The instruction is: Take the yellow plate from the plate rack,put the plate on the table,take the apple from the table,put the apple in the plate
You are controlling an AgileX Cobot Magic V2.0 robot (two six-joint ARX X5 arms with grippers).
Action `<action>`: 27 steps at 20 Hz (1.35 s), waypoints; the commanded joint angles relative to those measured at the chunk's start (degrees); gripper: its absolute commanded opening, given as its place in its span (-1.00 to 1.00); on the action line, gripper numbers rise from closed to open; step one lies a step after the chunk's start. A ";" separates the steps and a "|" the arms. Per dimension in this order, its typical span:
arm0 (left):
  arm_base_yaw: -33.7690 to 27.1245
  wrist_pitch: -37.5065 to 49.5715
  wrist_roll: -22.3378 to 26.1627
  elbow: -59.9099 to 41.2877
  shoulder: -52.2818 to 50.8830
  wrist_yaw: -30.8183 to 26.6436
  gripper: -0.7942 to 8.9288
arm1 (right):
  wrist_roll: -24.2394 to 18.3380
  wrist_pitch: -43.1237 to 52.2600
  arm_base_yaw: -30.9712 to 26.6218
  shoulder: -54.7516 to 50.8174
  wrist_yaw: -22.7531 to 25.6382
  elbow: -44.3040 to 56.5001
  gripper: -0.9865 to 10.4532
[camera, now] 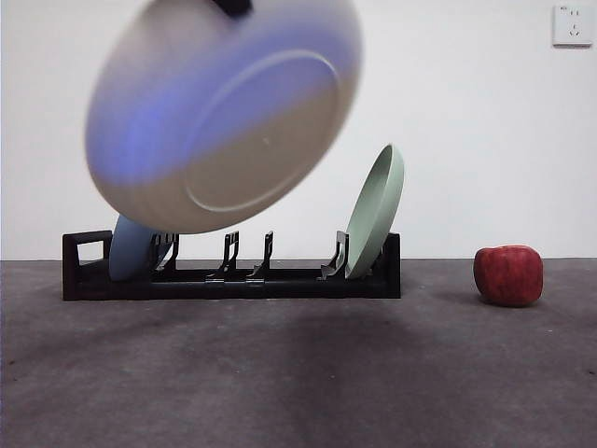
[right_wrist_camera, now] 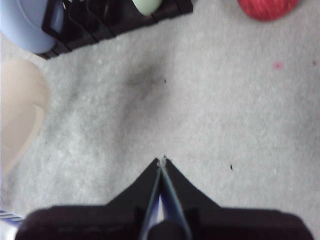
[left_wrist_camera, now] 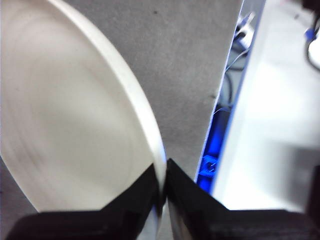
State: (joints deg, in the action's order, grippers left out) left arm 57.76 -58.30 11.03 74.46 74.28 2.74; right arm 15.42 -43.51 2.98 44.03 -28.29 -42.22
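The yellow plate (camera: 224, 112) hangs tilted in the air above the left part of the plate rack (camera: 233, 280), motion-blurred, its ringed underside facing me. My left gripper (left_wrist_camera: 164, 187) is shut on the rim of the yellow plate (left_wrist_camera: 65, 115); its black tip shows at the plate's top edge (camera: 231, 6). The dark red apple (camera: 508, 275) rests on the table (camera: 298, 373) to the right of the rack. My right gripper (right_wrist_camera: 162, 161) is shut on nothing, above bare table, apart from the apple (right_wrist_camera: 267, 7) and the rack (right_wrist_camera: 100, 22). The yellow plate's edge (right_wrist_camera: 17, 110) shows beside it.
A blue plate (camera: 131, 250) stands in the rack's left end, by the loop handle, and a pale green plate (camera: 378, 210) leans in its right end. The middle slots hold nothing. A wall socket (camera: 571, 25) sits high on the white back wall.
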 commanded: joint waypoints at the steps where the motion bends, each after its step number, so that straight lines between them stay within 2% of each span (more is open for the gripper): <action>1: 5.03 0.81 -1.07 -0.48 4.94 -6.80 -0.85 | -0.02 0.55 0.02 0.09 0.22 -0.39 -0.83; 3: 8.04 0.52 -3.65 -0.48 9.60 -11.87 -0.85 | 0.00 0.52 0.02 0.09 0.20 -0.39 -0.83; 8: 12.15 -2.69 -4.83 -0.48 21.81 -20.81 -0.85 | -0.02 0.28 0.02 0.09 0.20 -0.39 -0.83; 12: 12.83 1.01 -3.45 -0.48 26.88 -20.81 -0.85 | -0.04 0.20 0.02 0.09 0.20 -0.39 -0.83; 17: 12.79 0.28 -3.30 -0.48 29.79 -20.74 -0.83 | -0.66 0.22 0.02 0.09 0.20 -0.39 -0.83; 18: 12.79 0.02 -3.41 -0.48 29.83 -20.76 -0.74 | -0.68 0.22 0.02 0.09 0.20 -0.39 -0.83; 21: 12.59 -0.85 -7.02 -0.44 29.35 -20.83 0.28 | -1.55 0.24 0.02 0.09 0.22 -0.39 -0.83; 22: 12.28 -1.22 -7.37 -0.44 29.09 -20.76 0.39 | -1.88 0.22 0.02 0.09 0.22 -0.39 -0.83; 27: 11.65 -5.35 -9.55 -0.09 24.22 -20.15 0.39 | -1.90 0.11 0.02 0.11 0.15 -0.39 -0.82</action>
State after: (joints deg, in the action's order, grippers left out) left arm 69.43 -63.48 2.74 74.30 99.26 -17.47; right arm 14.13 -43.66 2.98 44.07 -28.27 -42.24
